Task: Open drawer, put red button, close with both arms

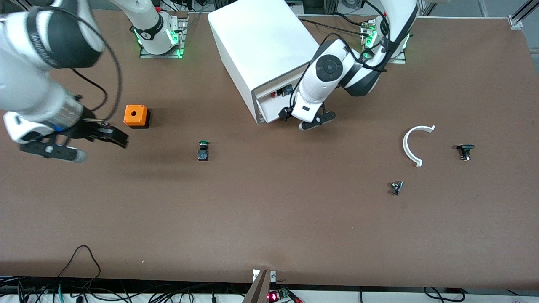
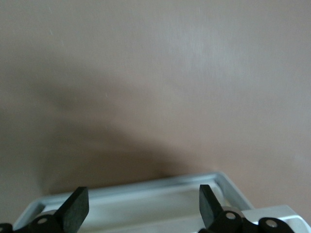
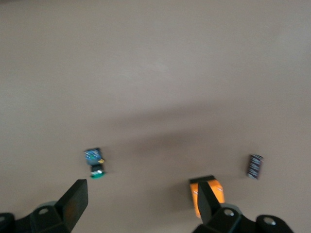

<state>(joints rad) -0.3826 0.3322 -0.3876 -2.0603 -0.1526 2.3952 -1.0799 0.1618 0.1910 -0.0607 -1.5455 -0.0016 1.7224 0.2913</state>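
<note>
the left gripper (image 1: 286,113) sits right at the cabinet (image 1: 261,46) front, near twelve o'clock in the front view, with its fingers spread wide and pinching nothing. in its wrist view the gripper (image 2: 143,199) straddles the white rim of the drawer (image 2: 146,187), probably so it can press the drawer home rather than grasp it. the drawer (image 1: 273,101) looks nearly shut. a small red spot in its gap, likely the red button (image 1: 274,94), suggests the placing step is done and closing remains. the right gripper (image 1: 113,135) hangs over the surface (image 1: 269,219) at about nine o'clock, also spread and empty, well apart from the cabinet. it need not cross toward the drawer to share the push. just beside it is an orange box (image 1: 136,115). the green button (image 1: 203,145) lies nearer the middle. a white curved piece (image 1: 414,143) and two small dark parts lie around three to four o'clock.
</note>
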